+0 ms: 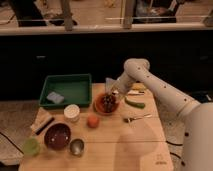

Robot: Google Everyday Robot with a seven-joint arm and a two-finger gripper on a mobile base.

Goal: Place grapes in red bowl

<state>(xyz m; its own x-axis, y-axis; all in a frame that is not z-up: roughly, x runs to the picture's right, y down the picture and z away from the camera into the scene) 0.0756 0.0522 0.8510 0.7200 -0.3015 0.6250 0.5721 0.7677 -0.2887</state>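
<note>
My claw [114, 93] low over red bowl [98, 107], grapes [107, 102] inside, safe from rolling across tabletop [125, 145]; claw state: cannot tell.

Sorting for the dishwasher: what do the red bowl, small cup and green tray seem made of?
The red bowl: probably plastic, even matte orange-red. The small cup: likely metal, grey with a sheen. The green tray: seemingly plastic, uniform colour, raised walls. The gripper is just over the red bowl, by the grapes.

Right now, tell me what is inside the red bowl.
A cluster of dark grapes lies inside the red bowl. The gripper hangs over its far right rim, hiding that part of the inside.
</note>
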